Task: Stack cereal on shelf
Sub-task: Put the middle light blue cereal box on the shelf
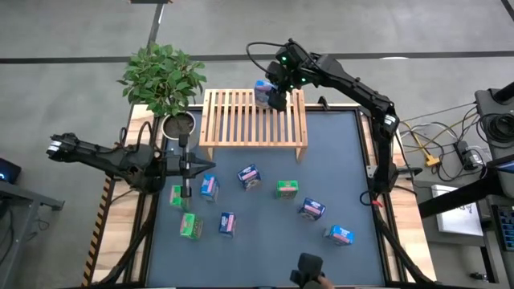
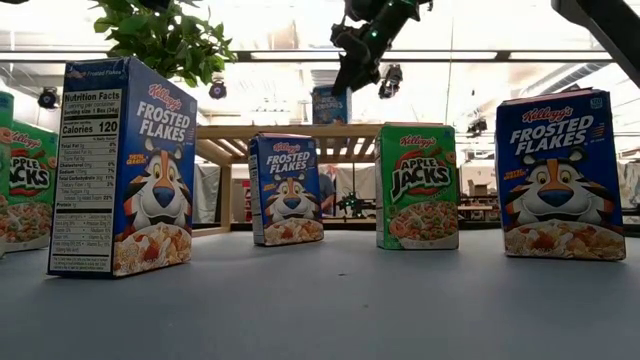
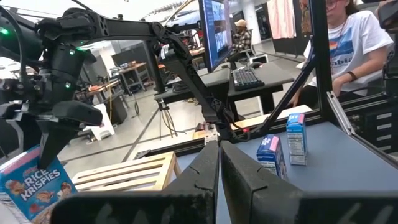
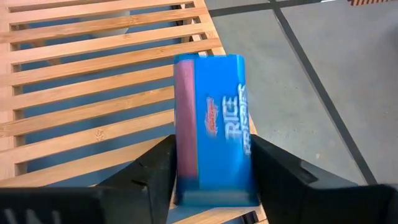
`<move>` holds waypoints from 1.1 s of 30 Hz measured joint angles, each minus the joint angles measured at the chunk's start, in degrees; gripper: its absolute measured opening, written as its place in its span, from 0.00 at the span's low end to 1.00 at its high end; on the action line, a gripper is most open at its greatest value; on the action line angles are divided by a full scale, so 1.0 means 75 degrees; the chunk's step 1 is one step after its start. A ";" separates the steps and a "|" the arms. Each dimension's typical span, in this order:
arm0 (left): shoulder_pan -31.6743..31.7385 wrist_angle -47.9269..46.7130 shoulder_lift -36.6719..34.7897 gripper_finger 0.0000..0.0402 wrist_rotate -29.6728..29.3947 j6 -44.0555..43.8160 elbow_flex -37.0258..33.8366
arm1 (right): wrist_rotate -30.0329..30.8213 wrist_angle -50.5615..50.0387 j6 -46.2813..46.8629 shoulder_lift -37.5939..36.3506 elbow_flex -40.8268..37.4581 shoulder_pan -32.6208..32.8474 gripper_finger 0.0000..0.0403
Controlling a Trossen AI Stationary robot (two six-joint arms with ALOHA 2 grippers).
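Right wrist view, Rice Krispies box (image 4: pixel 214 127) upright on shelf (image 4: pixel 93 93)

A gray table (image 1: pixel 337 160) holds a wooden shelf (image 1: pixel 241 128), a potted plant (image 1: pixel 165 80) and eight small cereal boxes (image 1: pixel 249 177). One blue box (image 4: pixel 211 130) stands on the shelf.

I count nine cereal boxes (image 1: pixel 249 176): eight on table (image 1: pixel 337 160), one on shelf (image 1: pixel 241 116). One shelf, one potted plant (image 1: pixel 163 76), two arms.
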 joint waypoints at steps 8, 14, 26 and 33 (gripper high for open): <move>0.0000 0.0003 0.0003 0.00 0.0006 -0.0053 0.0000 | 0.0011 0.0000 -0.0017 0.0005 0.0000 -0.0009 0.54; 0.0000 0.0003 0.0006 0.00 0.0009 -0.0053 0.0000 | 0.0058 -0.0029 0.0111 -0.0097 0.0168 -0.0009 0.54; 0.0000 -0.0011 0.0008 0.00 0.0015 -0.0053 0.0000 | 0.0061 -0.1332 0.0379 -0.0222 0.1311 0.0093 0.45; 0.0000 -0.0133 0.0006 0.00 0.0016 -0.0052 0.0000 | 0.0550 -0.2385 0.0377 -0.0181 0.0880 0.0090 0.19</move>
